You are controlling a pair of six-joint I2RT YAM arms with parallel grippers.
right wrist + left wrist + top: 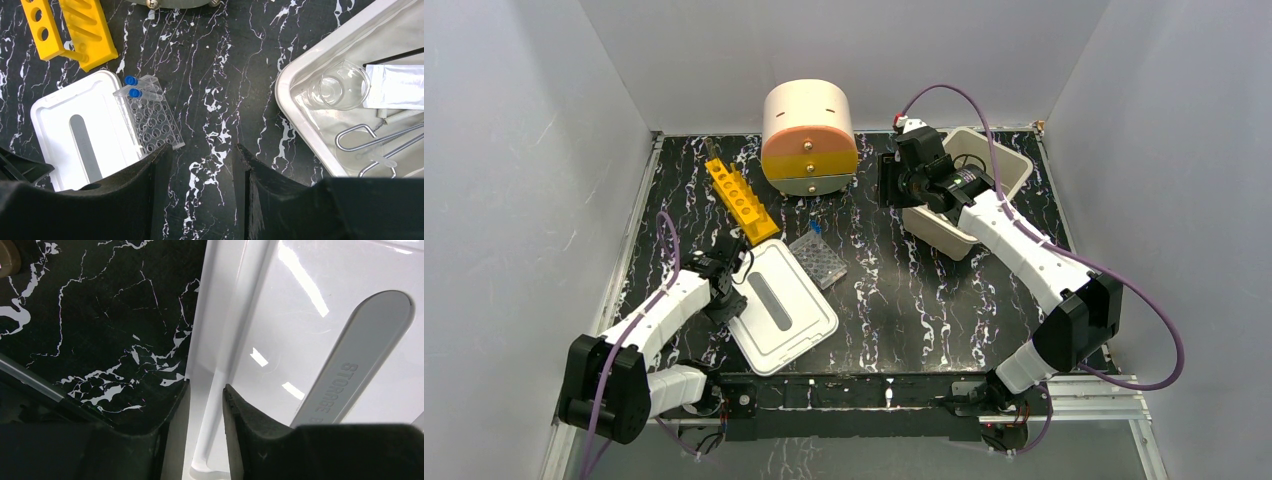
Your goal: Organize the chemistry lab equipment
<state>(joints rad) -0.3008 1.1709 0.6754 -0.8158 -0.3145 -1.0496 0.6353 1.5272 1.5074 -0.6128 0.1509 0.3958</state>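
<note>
The yellow rack (739, 199) lies at the back left of the table, also seen in the right wrist view (75, 30). A clear well plate (817, 258) (155, 120) rests against the white lid's far edge, with two blue-capped tubes (132, 87) at its end. A clear glass dish (342, 86), a white packet (395, 85) and wire-handled tools (372, 142) lie inside the white bin. My right gripper (902, 185) (202, 150) hangs open and empty over bare table beside the bin. My left gripper (724, 272) (206, 385) is part open at the lid's left rim (212, 340).
The white lid (782, 305) with its grey slot (360, 355) lies flat at the front left. The white bin (1014, 165) stands at the back right under my right arm. The round peach-orange drawer unit (809, 138) stands at the back centre.
</note>
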